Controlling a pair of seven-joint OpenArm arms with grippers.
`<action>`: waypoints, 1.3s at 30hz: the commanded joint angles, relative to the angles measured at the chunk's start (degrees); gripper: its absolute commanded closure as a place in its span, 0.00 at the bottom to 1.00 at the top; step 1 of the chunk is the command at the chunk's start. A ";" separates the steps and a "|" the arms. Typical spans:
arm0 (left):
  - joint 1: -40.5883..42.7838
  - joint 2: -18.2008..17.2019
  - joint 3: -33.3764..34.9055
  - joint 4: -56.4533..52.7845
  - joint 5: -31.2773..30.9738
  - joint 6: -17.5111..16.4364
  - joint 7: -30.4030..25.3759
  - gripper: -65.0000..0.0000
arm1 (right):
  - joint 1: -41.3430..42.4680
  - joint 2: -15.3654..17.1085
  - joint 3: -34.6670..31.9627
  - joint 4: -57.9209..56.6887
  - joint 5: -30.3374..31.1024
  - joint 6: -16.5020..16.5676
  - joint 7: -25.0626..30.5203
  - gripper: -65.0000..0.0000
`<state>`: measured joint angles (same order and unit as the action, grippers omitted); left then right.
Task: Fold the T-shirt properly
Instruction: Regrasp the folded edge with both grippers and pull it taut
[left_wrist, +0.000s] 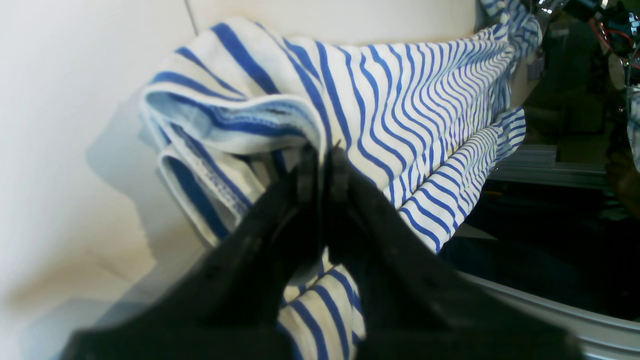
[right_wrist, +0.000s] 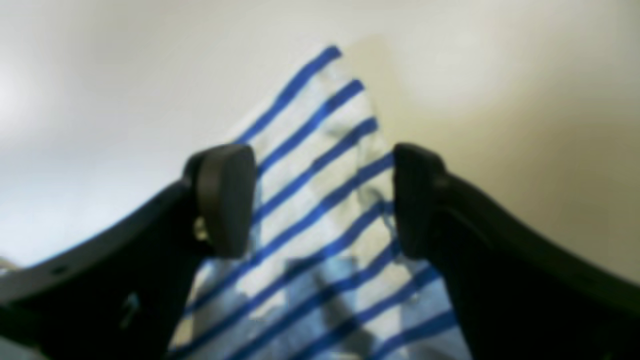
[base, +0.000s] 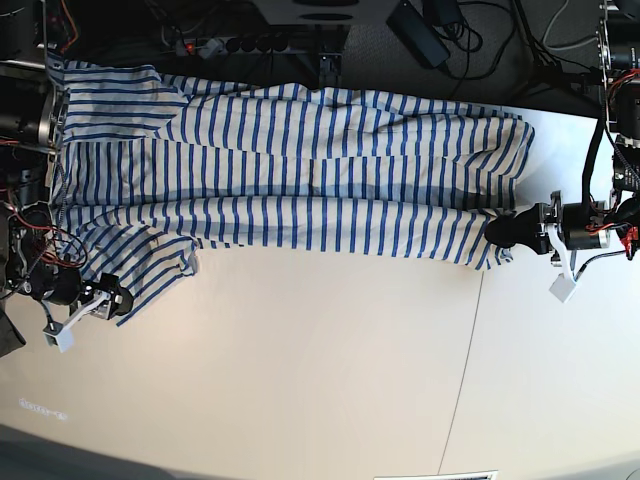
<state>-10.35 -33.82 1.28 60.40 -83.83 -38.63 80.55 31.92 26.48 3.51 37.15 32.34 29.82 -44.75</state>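
The T-shirt (base: 300, 170) is spread lengthwise along the far side of the white counter (base: 300, 380). Its hem corner is pinched by the left claw (left_wrist: 322, 165); the right claw (right_wrist: 322, 200) is held spread over a sleeve tip. If only one end is lifted, the fold may be skewed.

Bright, even light washes the pale bench (base: 300, 380) almost white. The right wrist view is soft and out of focus throughout (stripes smeared). In the left wrist view the near claw (left_wrist: 322, 165) blurs, casting a grey shadow leftward.
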 joint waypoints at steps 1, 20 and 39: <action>-1.22 -1.11 -0.50 0.79 -1.17 -1.37 -0.55 1.00 | -0.04 0.02 -0.26 -0.17 -0.28 4.46 -4.76 0.34; -4.15 -2.36 -0.50 2.12 -1.17 -1.37 -0.55 1.00 | -2.10 5.38 -0.24 10.16 11.91 4.61 -11.61 1.00; 3.26 -3.37 -0.50 17.31 -1.17 -1.37 -0.55 1.00 | -37.75 18.16 13.11 56.94 18.60 4.92 -15.78 1.00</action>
<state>-6.13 -36.05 1.21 76.95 -83.70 -38.65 80.62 -6.48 43.11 15.99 93.34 50.09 30.22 -61.25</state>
